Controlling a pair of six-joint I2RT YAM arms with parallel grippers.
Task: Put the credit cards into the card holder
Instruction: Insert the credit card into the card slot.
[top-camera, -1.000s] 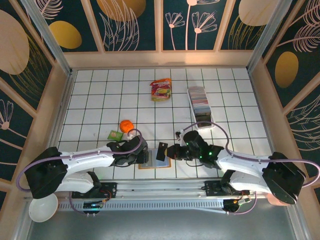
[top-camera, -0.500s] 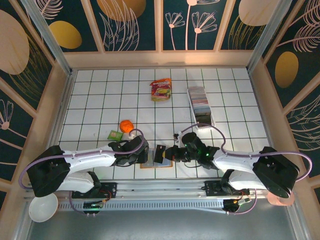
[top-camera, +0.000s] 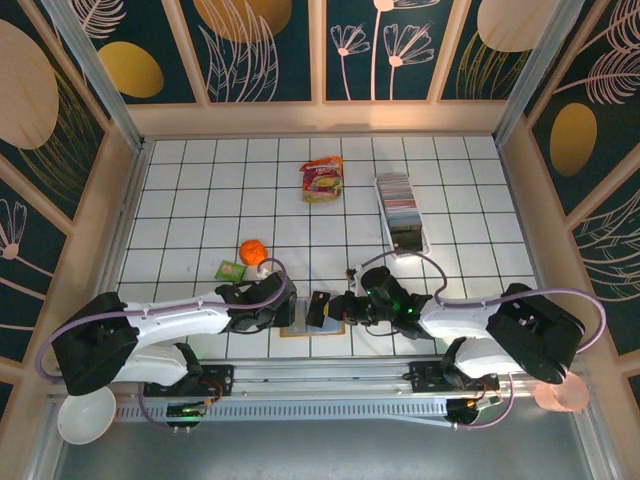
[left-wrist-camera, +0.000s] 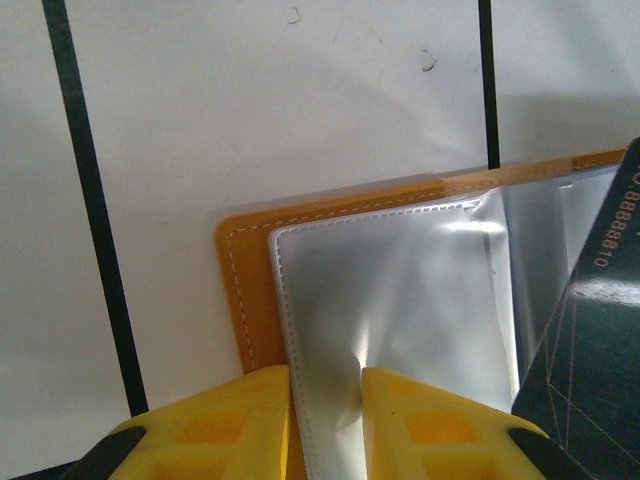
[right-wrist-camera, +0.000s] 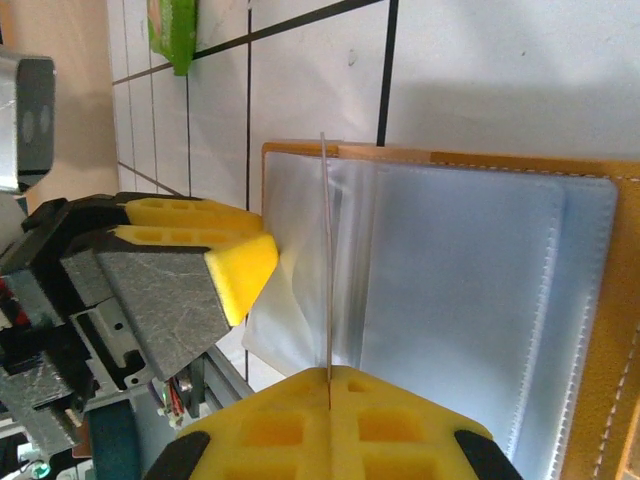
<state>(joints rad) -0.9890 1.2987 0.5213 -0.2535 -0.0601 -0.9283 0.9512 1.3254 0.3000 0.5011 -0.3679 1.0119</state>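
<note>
The dark, thin plastic credit card (top-camera: 320, 307) stands on edge, pinched between the yellow pads of the right claw (right-wrist-camera: 330, 400), which is closed on its near end. In the right wrist view it is a fine line rising from those pads. In the left wrist view its dark face shows a row of pale digits.

Just beneath and ahead of the right claw lies the orange-brown, leather-like folding card holder (top-camera: 305, 328). It is spread open and flat on the white tiled counter (top-camera: 200, 200), with its clear plastic sleeves facing up. The card's far edge hangs over the sleeves, but I cannot tell whether it has entered a pocket.

The left claw (left-wrist-camera: 325, 395) is partly open over one clear sleeve at its own end of the card holder, and the plastic puckers between its yellow fingertips. The two claws face each other closely, with the card between them.

Well beyond the right claw, a long clear plastic tray (top-camera: 383, 215) holds a row of mixed-colour credit cards (top-camera: 398, 195). Beyond the left claw sits a round orange ball (top-camera: 252, 251), with a small green packet (top-camera: 230, 270) just beside it. A red-and-yellow snack packet (top-camera: 322, 180) lies farthest out, well away from both claws.
</note>
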